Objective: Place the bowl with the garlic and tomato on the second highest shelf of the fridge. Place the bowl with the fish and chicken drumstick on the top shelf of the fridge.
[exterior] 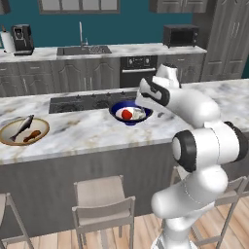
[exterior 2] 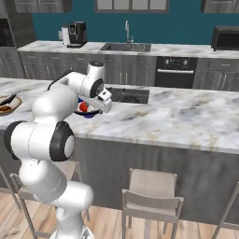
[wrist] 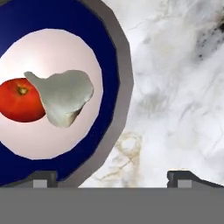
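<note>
On the marble island counter [exterior: 87, 131] sit two bowls. The deep dark-blue bowl [wrist: 111, 65] holds one red tomato [wrist: 19, 99] and one whitish garlic bulb [wrist: 63, 96]. The shallow tan bowl [exterior: 24, 131], at its nine o'clock, holds one fish [exterior: 22, 126] and one drumstick [exterior: 33, 135]. The two-finger gripper [wrist: 111, 177] hovers over the blue rim, jaws apart.

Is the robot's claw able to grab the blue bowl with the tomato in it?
Probably yes. The claw is open and hangs right above the blue bowl's rim on the counter. One fingertip is over the bowl, the other over bare marble, and nothing blocks the way.
</note>
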You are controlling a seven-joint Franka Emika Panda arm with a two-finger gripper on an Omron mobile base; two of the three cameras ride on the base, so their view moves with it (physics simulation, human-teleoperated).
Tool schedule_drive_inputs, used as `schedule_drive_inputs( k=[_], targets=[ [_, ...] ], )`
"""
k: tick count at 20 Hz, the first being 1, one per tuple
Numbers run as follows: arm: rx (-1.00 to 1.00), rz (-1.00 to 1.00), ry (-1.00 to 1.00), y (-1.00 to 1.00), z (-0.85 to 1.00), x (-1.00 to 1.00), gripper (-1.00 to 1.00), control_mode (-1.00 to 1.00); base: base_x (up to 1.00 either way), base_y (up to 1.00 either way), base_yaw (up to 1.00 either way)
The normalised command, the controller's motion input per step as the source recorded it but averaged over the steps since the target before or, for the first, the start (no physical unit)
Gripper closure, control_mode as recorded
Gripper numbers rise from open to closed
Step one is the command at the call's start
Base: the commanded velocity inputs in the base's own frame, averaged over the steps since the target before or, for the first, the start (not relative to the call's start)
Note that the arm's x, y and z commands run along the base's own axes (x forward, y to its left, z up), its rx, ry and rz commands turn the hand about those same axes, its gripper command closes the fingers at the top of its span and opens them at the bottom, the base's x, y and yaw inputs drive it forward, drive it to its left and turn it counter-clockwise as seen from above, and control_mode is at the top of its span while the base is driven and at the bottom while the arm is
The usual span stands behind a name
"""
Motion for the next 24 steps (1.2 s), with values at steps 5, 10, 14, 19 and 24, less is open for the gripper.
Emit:
schedule_drive_inputs(
  k=[5, 10, 14, 19, 24],
  targets=[
    [0.0, -0.13, 0.0, 0.15, -0.46, 0.5, -1.0, -1.0, 0.0, 0.0, 0.0],
    [0.0, -0.12, 0.0, 0.17, -0.33, 0.48, -1.0, -1.0, 0.0, 0.0, 0.0],
    [0.0, -0.06, 0.01, 0.0, -0.38, 0.01, -1.0, -1.0, 0.0, 0.0, 0.0],
    [0.0, 0.0, -0.02, 0.0, -0.14, -0.35, -1.0, -1.0, 0.0, 0.0, 0.0],
    [0.0, 0.0, -0.01, 0.08, 0.0, -0.2, -1.0, -1.0, 0.0, 0.0, 0.0]
  ],
)
